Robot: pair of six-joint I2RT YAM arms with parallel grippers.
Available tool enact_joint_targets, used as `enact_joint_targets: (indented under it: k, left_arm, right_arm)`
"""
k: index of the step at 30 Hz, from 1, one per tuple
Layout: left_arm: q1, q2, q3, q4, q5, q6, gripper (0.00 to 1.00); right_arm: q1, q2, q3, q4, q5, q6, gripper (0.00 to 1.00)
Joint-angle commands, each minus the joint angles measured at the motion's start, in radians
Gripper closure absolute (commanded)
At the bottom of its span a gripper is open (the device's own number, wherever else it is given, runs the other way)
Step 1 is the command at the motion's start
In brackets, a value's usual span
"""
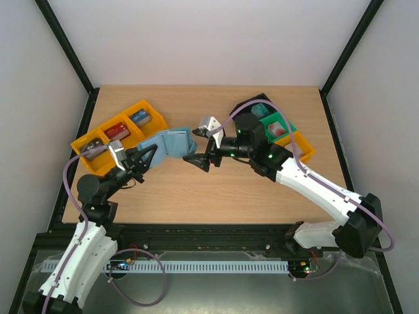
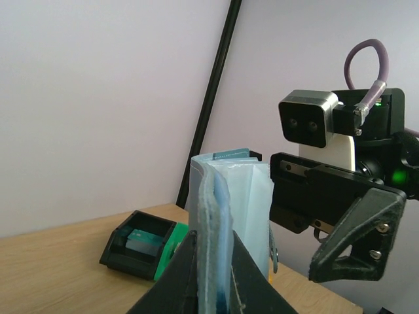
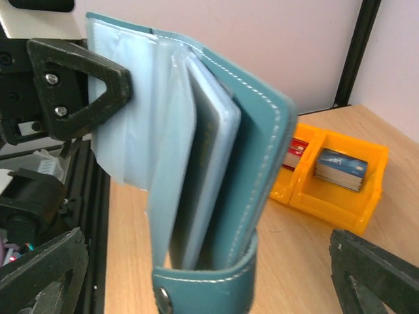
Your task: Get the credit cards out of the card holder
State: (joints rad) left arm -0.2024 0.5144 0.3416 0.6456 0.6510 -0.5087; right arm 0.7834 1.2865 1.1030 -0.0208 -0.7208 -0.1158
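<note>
**A:** Where's the card holder (image 1: 169, 144) right now?

**B:** Up off the desk (image 1: 216, 196), between the two arms. The left hand (image 1: 147, 156) has its fingers pinched narrow on one edge of it, and in the left wrist view it stands upright.

**A:** Is it open or folded?

**B:** Fanned open. The right wrist view shows the teal cover on one side, pale clear sleeves spread beside it, and the closing tab (image 3: 203, 288) looped under the bottom with its snap showing.

**A:** And the credit cards (image 2: 230, 154)?

**B:** In the holder. A dark teal edge peeks from the top of the sleeves. How many there are, I cannot tell.

**A:** What about the right hand (image 1: 196, 148)?

**B:** Spread wide and gripping nothing. It faces the free end of the card holder, a finger on either side of it and neither one touching.

**A:** Anything else around?

**B:** An orange tray (image 1: 98, 140) of blocks sits on the left hand's side of the card holder. A black tray (image 1: 252, 103) and a green tray (image 1: 272, 124) lie beyond it on the right arm's side.
</note>
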Motion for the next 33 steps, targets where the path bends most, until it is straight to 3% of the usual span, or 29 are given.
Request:
enact_joint_targets:
  k: [1,8,14,33]
  left_arm:
    - [0.004,-0.016,0.007,0.059,0.006,0.007,0.98]
    - [0.004,-0.016,0.009,0.061,0.013,0.01,0.98]
    - [0.005,-0.013,0.011,0.06,0.018,0.011,0.98]
    - [-0.003,-0.01,0.001,0.094,0.046,0.005,0.98]
  right_arm:
    - [-0.011,-0.005,0.057,-0.074,0.049,-0.063,0.04]
    - [-0.021,0.003,0.078,-0.08,0.131,-0.037,0.28]
    - [-0.016,0.062,0.11,-0.042,0.026,0.027,0.29]
    - [0.039,0.142,0.177,0.054,-0.032,0.063,0.43]
